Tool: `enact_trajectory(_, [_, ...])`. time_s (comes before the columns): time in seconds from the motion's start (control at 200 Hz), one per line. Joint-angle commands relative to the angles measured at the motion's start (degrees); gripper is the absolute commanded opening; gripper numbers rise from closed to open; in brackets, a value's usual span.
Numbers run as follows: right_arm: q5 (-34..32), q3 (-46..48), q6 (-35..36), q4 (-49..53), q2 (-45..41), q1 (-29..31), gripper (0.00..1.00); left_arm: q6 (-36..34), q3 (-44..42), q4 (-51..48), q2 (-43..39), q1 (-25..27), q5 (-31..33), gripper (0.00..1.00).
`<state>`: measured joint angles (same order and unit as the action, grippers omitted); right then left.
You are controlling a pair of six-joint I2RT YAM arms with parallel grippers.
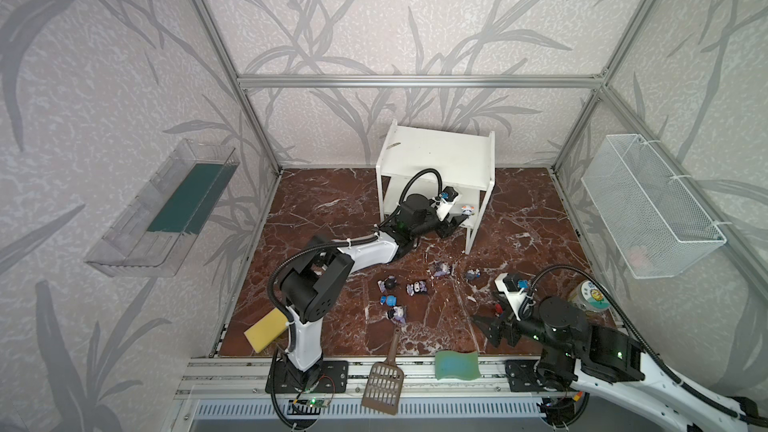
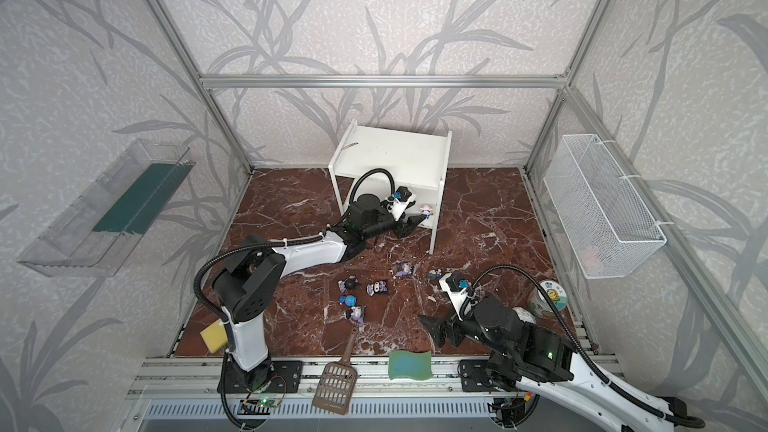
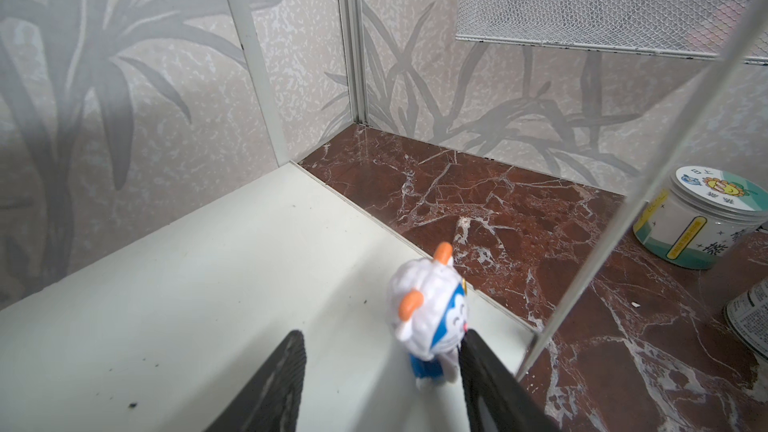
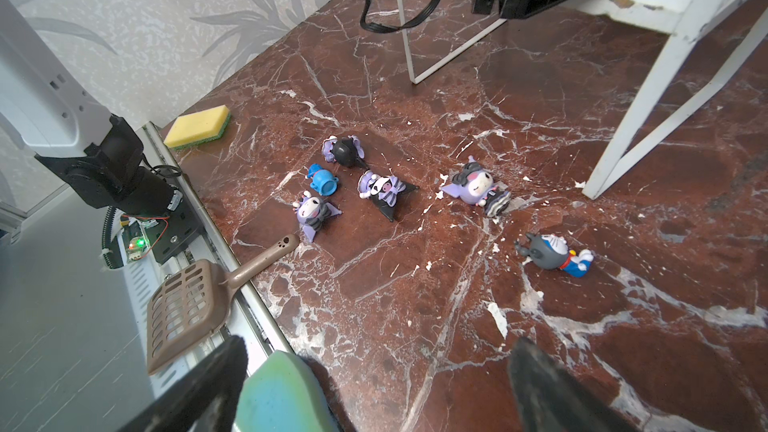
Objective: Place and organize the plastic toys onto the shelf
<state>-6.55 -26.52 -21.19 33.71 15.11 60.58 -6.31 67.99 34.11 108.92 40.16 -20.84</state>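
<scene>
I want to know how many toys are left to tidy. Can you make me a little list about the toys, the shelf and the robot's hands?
Shelf: white, two boards, at the back of the table
Toy on shelf: white-headed toy, standing on the lower board
Toys seen on table: four purple ones, a blue one, a grey-headed one
Left gripper: open, white-headed toy between its fingers
Right gripper: open, holding nothing
</scene>
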Motion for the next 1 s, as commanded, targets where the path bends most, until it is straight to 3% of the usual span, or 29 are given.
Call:
enact_trajectory(0.0, [-0.22, -0.46, 0.1, -1.04, -0.61, 0.07, 0.97, -0.73, -0.22, -0.34, -2.88, -0.5, 0.33, 0.61])
enact_trajectory(0.765, [-1.65, -0.46, -0.5, -2.38, 1.01, 0.12, 0.97, 0.2, -4.38, -0.01, -6.49, -0.6, -0.78, 0.64])
enact_trajectory(0.86, [-4.53, -1.41, -2.2, -0.51, 2.56, 0.07, 0.97, 0.71, -5.97, 0.73, -7.94, -0.46, -1.22, 0.66])
enact_trajectory(0.995, [-14.52, -5.69, -10.08, 8.69, 7.41, 0.11, 0.96, 1.61, -9.05, -0.9, -11.66, -0.39, -1.26, 0.73])
